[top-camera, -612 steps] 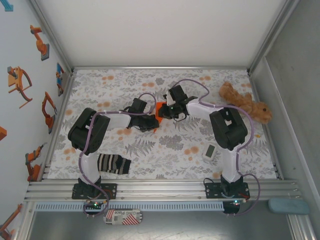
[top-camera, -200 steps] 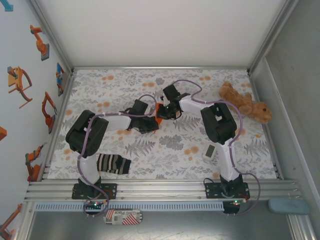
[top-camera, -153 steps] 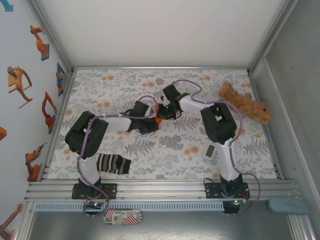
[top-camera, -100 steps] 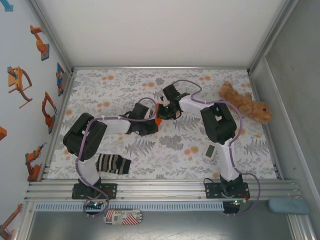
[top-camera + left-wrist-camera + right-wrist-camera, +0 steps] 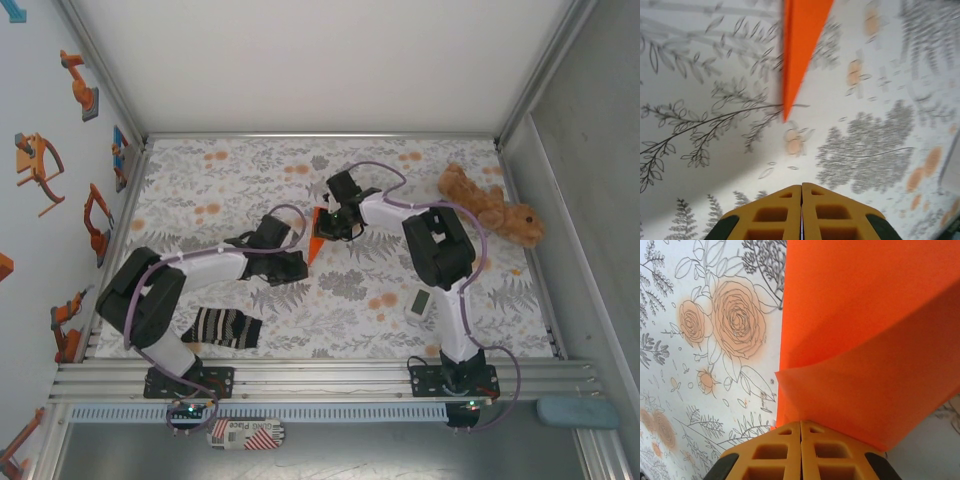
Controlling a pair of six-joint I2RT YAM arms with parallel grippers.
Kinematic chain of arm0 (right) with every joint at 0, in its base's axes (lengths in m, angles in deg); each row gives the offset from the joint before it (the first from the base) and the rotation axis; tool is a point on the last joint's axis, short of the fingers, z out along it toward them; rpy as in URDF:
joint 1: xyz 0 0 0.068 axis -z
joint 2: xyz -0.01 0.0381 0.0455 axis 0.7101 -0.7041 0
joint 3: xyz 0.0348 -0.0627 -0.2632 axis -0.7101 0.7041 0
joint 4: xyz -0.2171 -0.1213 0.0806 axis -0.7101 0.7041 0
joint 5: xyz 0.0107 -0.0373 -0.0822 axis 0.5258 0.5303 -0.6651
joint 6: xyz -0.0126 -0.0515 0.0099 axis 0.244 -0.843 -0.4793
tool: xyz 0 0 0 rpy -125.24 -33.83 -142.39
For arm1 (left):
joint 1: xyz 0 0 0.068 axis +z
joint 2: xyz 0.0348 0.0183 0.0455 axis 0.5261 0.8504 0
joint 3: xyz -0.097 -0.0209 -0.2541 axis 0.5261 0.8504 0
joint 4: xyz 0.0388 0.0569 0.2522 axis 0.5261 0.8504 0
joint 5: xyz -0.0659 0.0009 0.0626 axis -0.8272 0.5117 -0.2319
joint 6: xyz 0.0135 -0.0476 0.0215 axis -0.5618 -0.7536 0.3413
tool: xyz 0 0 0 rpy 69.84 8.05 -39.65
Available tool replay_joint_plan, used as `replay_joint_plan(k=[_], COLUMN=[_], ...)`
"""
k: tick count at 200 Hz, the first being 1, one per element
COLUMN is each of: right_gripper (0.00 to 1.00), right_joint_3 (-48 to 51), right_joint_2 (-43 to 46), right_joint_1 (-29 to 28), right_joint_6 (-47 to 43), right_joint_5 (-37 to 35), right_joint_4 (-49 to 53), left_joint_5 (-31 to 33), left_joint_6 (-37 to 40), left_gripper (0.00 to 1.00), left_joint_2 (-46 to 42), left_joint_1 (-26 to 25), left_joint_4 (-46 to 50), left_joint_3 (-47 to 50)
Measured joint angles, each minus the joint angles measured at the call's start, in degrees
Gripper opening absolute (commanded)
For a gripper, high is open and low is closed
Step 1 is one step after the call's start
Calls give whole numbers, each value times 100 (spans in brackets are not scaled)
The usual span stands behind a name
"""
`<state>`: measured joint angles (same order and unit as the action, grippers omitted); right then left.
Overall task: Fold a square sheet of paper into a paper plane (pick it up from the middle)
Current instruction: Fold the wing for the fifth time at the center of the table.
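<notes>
The square sheet of paper (image 5: 317, 238) is bright orange and folded into a narrow pointed shape, its tip toward the near side, lying on the flowered table cover. In the left wrist view the paper (image 5: 801, 40) ends in a sharp tip well ahead of my left gripper (image 5: 801, 189), which is shut with nothing in it. From above, the left gripper (image 5: 297, 266) sits just left of that tip. My right gripper (image 5: 331, 227) is at the paper's far right part. Its fingers (image 5: 801, 426) are shut, their tips against the paper (image 5: 865, 315), where a raised flap lies over a lower layer.
A striped black-and-white sock (image 5: 226, 328) lies near the left arm's base. A brown plush toy (image 5: 490, 210) sits at the far right. A small white device (image 5: 420, 303) lies beside the right arm. Metal frame rails (image 5: 320, 135) bound the table.
My left gripper has drawn back toward the near left, off the paper, and its elbow has swung left. The paper's pointed end now lies uncovered. The right gripper has barely moved.
</notes>
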<state>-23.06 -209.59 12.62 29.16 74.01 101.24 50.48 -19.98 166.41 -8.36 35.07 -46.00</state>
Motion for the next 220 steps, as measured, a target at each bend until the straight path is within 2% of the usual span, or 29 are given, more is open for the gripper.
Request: replay_joint_plan(k=[31,99,179,220], right_gripper=[6,5,5,5], right_joint_3=[691,907,866,835], right_joint_2=[437,557,560,804], right_joint_1=[-28,-55,-55,48], right_joint_6=[570,1202,1165,529], right_joint_5=[-61,-94,-96,-155], right_joint_4=[-256,-472,-409,-131], left_joint_5=[83,83,57,120], left_joint_6=[-118,-409,-457,-483], left_gripper=[8,4,1,0], left_joint_2=[-61,1154,1556,1556], left_joint_1=[2,22,125,125], left_joint_4=[-363,-1016,-1185,-1163], left_joint_3=[-146,-640,-815,-815])
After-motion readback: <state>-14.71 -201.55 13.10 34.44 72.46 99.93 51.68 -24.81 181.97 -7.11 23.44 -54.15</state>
